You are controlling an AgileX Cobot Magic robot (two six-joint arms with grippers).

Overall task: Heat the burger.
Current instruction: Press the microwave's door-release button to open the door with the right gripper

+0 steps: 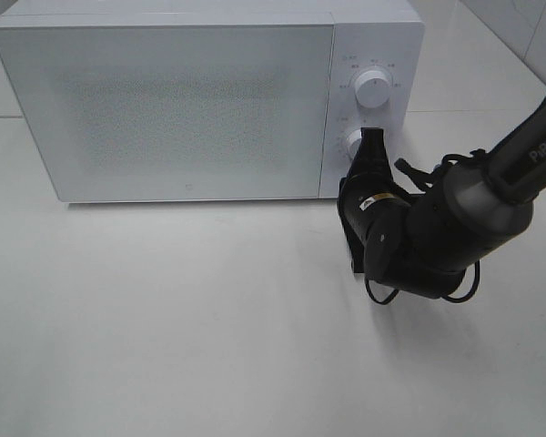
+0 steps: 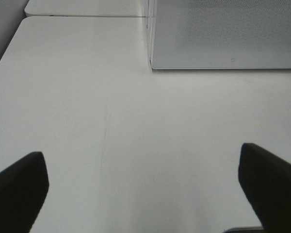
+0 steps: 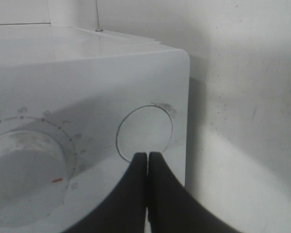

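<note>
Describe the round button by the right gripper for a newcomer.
Find the white microwave, then the control panel right of its door. At the panel's corner, by the shut right gripper, sits the button: flat and flush, unlike the raised knob beside it.

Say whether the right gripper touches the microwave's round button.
Cannot tell. Right wrist view: the right gripper overlaps the round button, hiding any gap.

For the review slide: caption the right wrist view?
Shut right tool at the edge of the round button on the microwave panel, beside the dial.
</note>
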